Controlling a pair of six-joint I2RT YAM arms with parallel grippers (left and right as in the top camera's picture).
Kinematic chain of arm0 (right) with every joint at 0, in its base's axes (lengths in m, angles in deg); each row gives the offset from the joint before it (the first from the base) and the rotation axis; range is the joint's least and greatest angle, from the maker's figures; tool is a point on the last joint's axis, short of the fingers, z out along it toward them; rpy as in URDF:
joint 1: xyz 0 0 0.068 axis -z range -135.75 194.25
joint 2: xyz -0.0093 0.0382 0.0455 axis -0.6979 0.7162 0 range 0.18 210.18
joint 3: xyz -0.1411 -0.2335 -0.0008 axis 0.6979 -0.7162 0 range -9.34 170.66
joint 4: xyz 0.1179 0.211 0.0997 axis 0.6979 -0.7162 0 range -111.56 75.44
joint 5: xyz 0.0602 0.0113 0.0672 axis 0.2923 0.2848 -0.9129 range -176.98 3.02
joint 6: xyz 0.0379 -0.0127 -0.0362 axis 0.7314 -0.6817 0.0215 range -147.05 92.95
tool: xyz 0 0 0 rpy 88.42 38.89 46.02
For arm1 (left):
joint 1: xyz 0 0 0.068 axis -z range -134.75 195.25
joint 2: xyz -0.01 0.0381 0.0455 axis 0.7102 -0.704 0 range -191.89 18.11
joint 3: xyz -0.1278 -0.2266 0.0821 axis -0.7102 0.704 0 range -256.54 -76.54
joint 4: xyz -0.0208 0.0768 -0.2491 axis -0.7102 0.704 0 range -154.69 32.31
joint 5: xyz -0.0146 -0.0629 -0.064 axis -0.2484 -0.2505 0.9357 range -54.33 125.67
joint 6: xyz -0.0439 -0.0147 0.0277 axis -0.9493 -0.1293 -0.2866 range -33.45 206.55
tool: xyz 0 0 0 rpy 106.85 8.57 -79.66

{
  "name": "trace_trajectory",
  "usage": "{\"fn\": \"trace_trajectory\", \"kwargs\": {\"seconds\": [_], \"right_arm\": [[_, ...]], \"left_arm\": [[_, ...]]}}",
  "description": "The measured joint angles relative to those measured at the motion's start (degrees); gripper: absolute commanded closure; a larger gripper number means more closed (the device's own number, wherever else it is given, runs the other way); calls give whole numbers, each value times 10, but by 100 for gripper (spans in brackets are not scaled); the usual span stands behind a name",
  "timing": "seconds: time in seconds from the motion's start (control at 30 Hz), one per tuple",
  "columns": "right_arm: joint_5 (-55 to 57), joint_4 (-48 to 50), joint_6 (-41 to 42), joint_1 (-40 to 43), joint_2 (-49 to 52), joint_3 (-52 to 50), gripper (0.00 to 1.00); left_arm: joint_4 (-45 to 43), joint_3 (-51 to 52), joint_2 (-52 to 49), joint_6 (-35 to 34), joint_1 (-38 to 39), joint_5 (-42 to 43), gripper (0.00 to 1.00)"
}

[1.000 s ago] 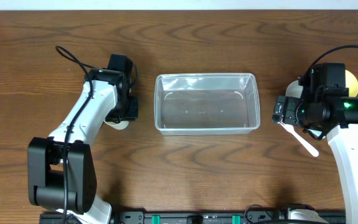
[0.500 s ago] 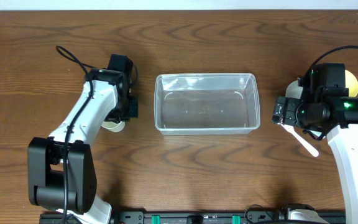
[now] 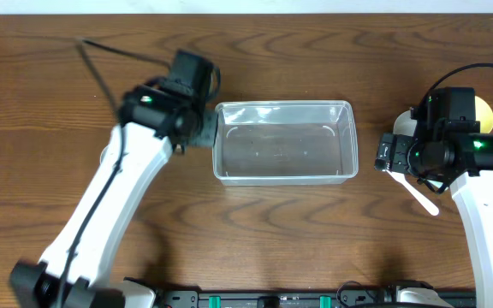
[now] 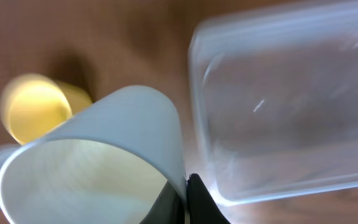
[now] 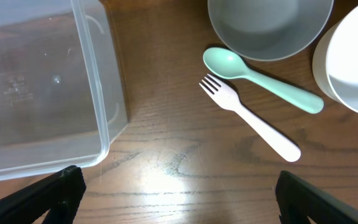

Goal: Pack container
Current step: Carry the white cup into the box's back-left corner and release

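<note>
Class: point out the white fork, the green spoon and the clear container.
white fork (image 5: 253,120), right wrist view, mid-handle.
green spoon (image 5: 266,83), right wrist view, mid-handle.
clear container (image 3: 282,145), overhead view, bare floor.

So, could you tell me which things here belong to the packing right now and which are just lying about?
In hand: container, pale cup pinched in left gripper.
Lying about, probably awaiting packing: yellow cup, mint spoon, white fork, grey bowl, white bowl.
</note>
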Motion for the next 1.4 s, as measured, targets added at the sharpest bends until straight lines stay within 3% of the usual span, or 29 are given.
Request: {"fn": "trace_trajectory", "kwargs": {"seconds": [0.17,0.37,0.87,0.9,1.1,1.4], "right_arm": [[0,0,0,0,0,0,1],[0,-4,0,0,0,0,1],[0,-7,0,0,0,0,1],[0,-8,0,0,0,0,1],[0,-9,0,0,0,0,1],[0,-10,0,0,0,0,1]], "left_arm": [[-10,-63,-1,-4,37,5,94],[-14,-63,-104,-4,78,18,94],[-48,-62,-269,1,84,30,94],[-49,-62,-276,3,84,30,92],[-57,-62,-301,27,84,21,59],[25,-142,-291,53,84,4,44]]}}
